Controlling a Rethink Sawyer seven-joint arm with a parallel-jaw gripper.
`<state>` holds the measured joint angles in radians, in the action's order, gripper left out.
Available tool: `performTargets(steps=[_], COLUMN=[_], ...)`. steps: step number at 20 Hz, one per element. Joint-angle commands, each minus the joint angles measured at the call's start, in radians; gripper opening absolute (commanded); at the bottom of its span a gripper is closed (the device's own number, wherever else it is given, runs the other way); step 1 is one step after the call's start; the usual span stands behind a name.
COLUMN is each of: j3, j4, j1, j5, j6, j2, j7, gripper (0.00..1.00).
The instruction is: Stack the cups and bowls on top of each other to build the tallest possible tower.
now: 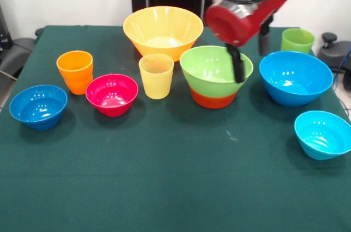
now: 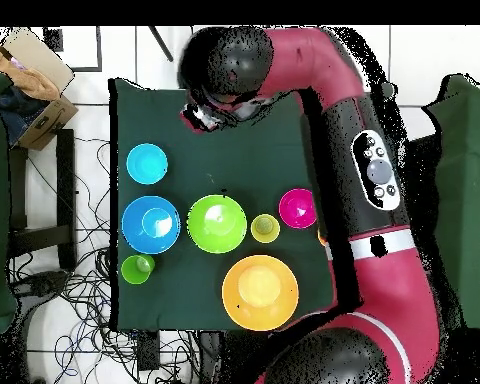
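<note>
The red arm (image 1: 247, 15) is reaching down over the counter (image 1: 164, 177), its jaws dangling at the light green bowl (image 1: 211, 67); they are parted. That bowl is sitting in the orange-red bowl (image 1: 214, 99). Seven bowls and three cups are showing, the pale yellow cup (image 1: 156, 75) standing alone.

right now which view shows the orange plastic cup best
The front view: the orange ribbed plastic cup stands whole and upright beside the magenta bowl. In the overhead view the arm covers it, leaving only an orange sliver at the arm's edge.
</note>
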<state>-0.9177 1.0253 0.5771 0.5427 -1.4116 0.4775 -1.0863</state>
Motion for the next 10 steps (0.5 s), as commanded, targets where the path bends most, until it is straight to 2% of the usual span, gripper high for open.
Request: performTargets(steps=[1, 6, 10], j3=[0.068, 0.042, 0.030], j4=[-0.169, -0.273, -0.271], j1=[-0.021, -0.009, 0.030], j5=[0.083, 0.093, 0.104], j6=[-0.129, -0.210, -0.216], j2=[-0.093, -0.141, -0.146], j7=[0.264, 0.397, 0.529], gripper=[1.00, 1.00, 1.00])
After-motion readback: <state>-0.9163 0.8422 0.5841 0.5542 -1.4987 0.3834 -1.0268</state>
